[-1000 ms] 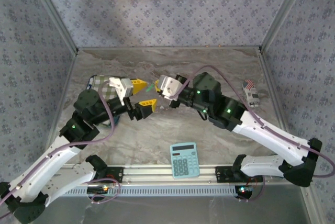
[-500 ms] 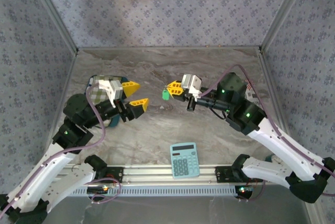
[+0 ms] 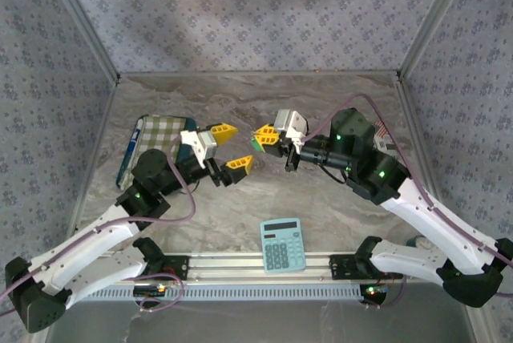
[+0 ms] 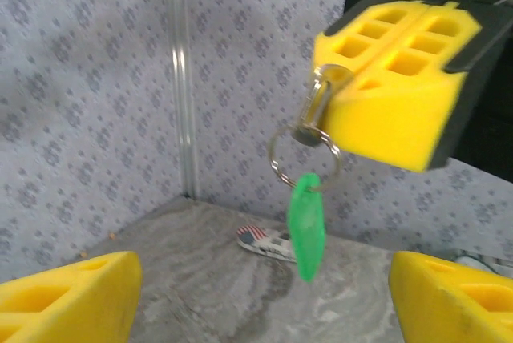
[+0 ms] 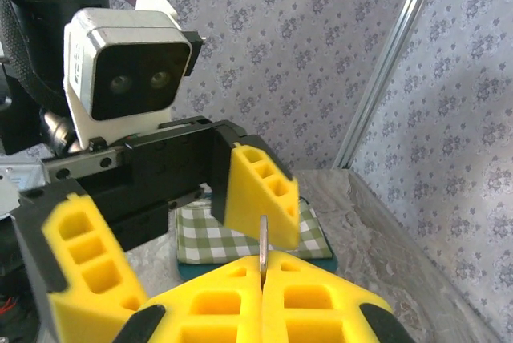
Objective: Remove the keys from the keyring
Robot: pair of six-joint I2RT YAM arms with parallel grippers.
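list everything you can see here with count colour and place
calculator: one, light blue, near edge of table
checked cloth: one, green and white, table's left side
flag-printed item: one, red-white-blue, table's right side
keyring: one, silver, held above the table
key: one, bright green, hanging on keyring
left end effector: one, yellow, open, facing key
right end effector: one, yellow, shut on keyring

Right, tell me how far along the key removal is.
Done: the right gripper is shut on the keyring, holding it off the table. In hand: the left gripper stands open facing it, its fingers just short of the hanging green key. Left: the green key is still threaded on the keyring; nothing has come off yet.
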